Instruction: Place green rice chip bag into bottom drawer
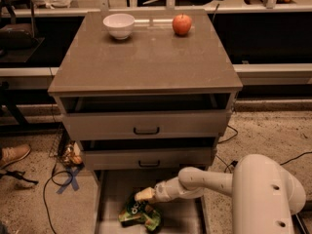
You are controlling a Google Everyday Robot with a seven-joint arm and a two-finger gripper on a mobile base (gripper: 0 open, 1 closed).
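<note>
Green rice chip bag (141, 214) lay crumpled on the flat grey floor of the bottom drawer (181, 217), towards the left of the middle of the tray, its bright foil creased and partly folded over on itself. That drawer was pulled well out from under the cabinet (146, 62).

The arm (207, 180) reached in from the right, starting at the big pale rounded body (265, 199) that stood low at the drawer's right front corner. It ran nearly level, dipping slightly leftward over the tray, and tapered down to the wrist. The gripper (145, 195) sat at its far left end, pointing left and a little down, its pale tip right at the upper edge of the bag. It appeared to touch the foil there, but whether it was clamped on the bag or merely resting against it could not be told.

Above, the middle drawer (148, 157) and the top drawer (146, 126), each with a black handle, stood slightly ajar. On the cabinet top, well apart from one another, sat a white bowl (119, 25) at the back left and a red apple (182, 24) at the back right. A blue tape cross (68, 184) marked the speckled floor left of the cabinet.
</note>
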